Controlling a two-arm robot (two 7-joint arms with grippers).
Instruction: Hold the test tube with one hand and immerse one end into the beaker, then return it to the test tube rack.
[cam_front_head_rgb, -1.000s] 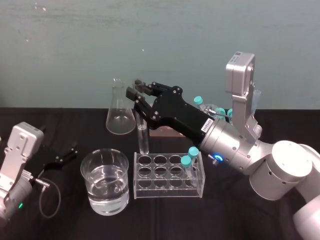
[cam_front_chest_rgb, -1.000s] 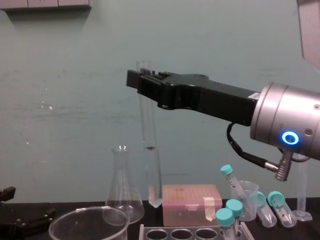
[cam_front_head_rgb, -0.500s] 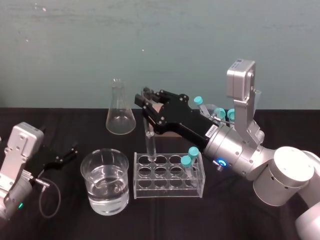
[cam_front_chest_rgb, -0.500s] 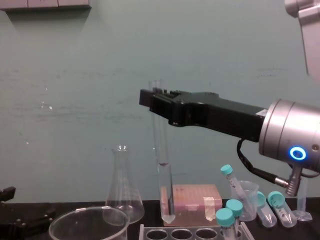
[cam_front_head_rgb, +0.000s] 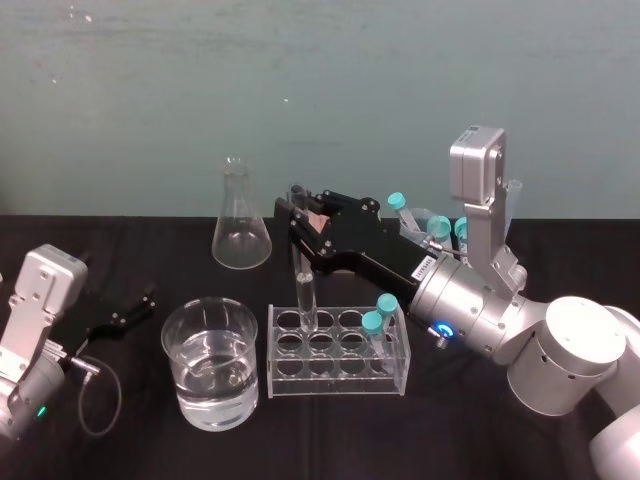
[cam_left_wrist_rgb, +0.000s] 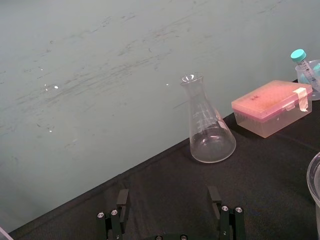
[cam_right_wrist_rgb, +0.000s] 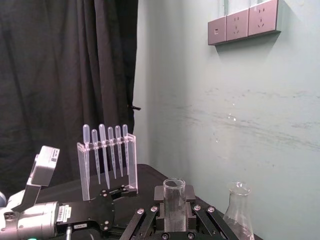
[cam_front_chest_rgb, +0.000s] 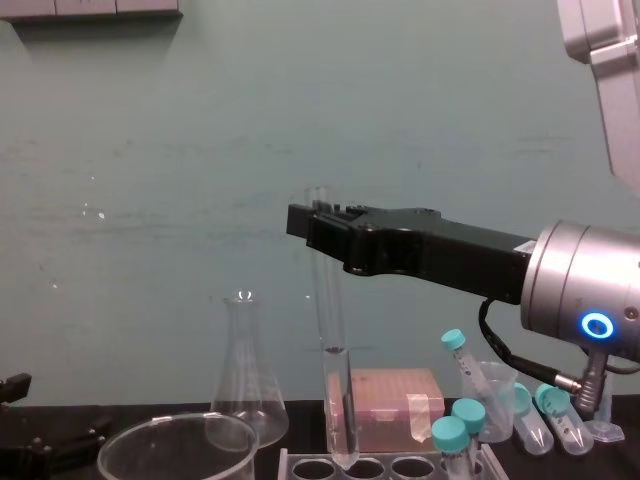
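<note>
Near the table's front edge stands the beaker (cam_front_head_rgb: 211, 365) with water in it. The left gripper (cam_left_wrist_rgb: 168, 194) lies by the left edge, and its wrist view shows its fingers spread apart. Just right of the beaker is the test tube rack (cam_front_head_rgb: 338, 350). The right gripper (cam_front_head_rgb: 297, 208) clamps the test tube (cam_front_chest_rgb: 335, 400) upright. The chest view shows the tube's round end at the rack's top.

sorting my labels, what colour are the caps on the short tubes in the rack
Teal caps, clearest in the head view.
</note>
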